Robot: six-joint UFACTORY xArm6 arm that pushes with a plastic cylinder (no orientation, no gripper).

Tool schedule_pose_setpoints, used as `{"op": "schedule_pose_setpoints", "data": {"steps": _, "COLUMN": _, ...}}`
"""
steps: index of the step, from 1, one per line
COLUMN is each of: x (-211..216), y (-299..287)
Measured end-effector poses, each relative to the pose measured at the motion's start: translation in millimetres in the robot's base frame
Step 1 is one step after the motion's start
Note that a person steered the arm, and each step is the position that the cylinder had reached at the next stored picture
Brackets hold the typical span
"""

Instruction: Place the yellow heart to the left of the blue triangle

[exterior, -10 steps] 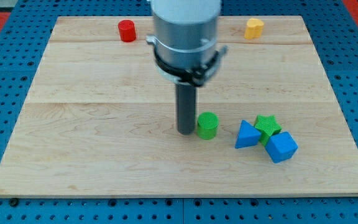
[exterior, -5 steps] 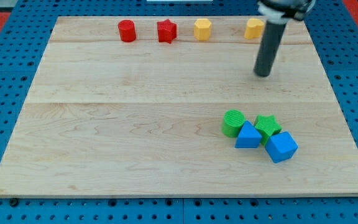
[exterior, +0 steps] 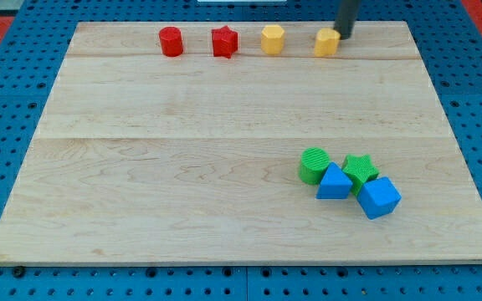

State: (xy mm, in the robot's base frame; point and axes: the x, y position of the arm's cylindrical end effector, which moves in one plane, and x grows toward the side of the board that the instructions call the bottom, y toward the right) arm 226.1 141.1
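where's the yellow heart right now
The yellow heart sits near the view's top edge of the board, right of center, last in the row after the yellow block. My tip is right against its right side.

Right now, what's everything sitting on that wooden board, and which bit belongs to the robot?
Red cylinder block: one, red, top edge, furthest left.
Red star block: one, red, top edge, right of the cylinder.
Yellow hexagonal block: one, yellow, top edge.
Yellow heart block: one, yellow, top edge, furthest right.
Green cylinder block: one, green, lower right cluster.
Blue triangle block: one, blue, against the green cylinder.
Green star block: one, green, same cluster.
Blue cube block: one, blue, cluster's right.
Wooden board: one, pale wood.
My tip: one dark rod, at the heart's right side.
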Motion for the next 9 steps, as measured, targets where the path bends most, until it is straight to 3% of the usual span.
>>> {"op": "schedule_pose_setpoints", "data": {"steps": 2, "x": 67, "y": -15}}
{"op": "schedule_pose_setpoints", "data": {"steps": 4, "x": 49, "y": -37}}
{"op": "schedule_pose_setpoints", "data": {"steps": 5, "x": 50, "y": -91}}
{"op": "schedule_pose_setpoints", "data": {"steps": 7, "x": 111, "y": -125}}
{"op": "schedule_pose_setpoints", "data": {"steps": 9, "x": 185, "y": -107}}
